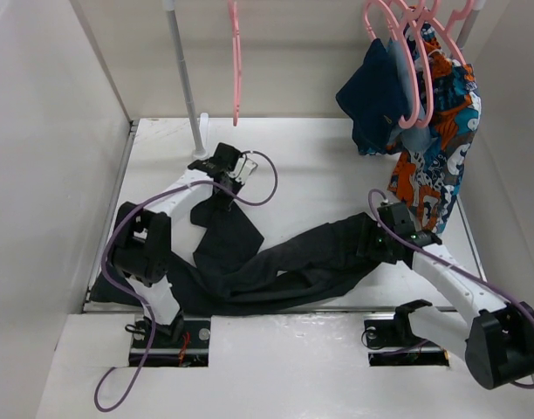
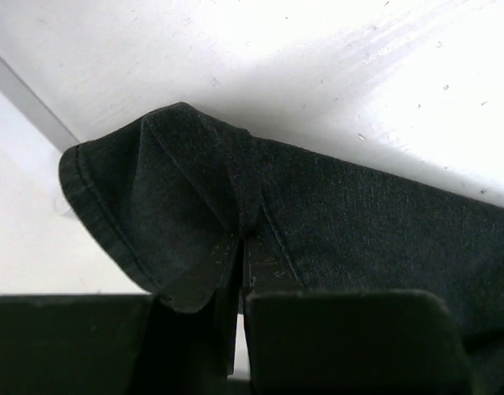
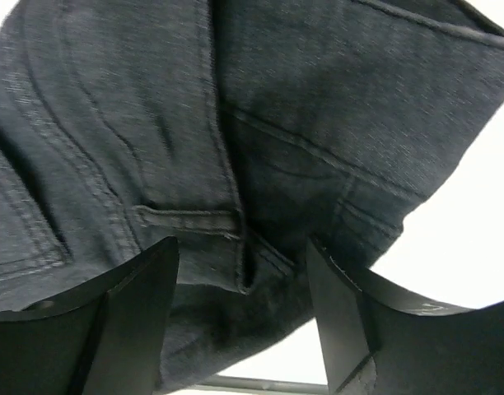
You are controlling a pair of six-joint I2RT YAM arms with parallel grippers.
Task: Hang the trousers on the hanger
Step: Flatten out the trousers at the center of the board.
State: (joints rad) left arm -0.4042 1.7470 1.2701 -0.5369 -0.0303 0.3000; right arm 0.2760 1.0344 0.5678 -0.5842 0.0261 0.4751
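At the left, the left gripper (image 2: 240,276) is clenched on a folded hem of the plain black soft fabric trousers (image 1: 284,262), which sprawl across the white table (image 1: 319,166). Behind it hangs the thin pink plastic hanger (image 1: 236,70). Farther right, the right gripper (image 3: 240,251) straddles the waistband, jaws apart.

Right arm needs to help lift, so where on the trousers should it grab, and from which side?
The waist end by the belt loop, from above: it lies right under the open right gripper, and its stitched seams probably give firm hold.
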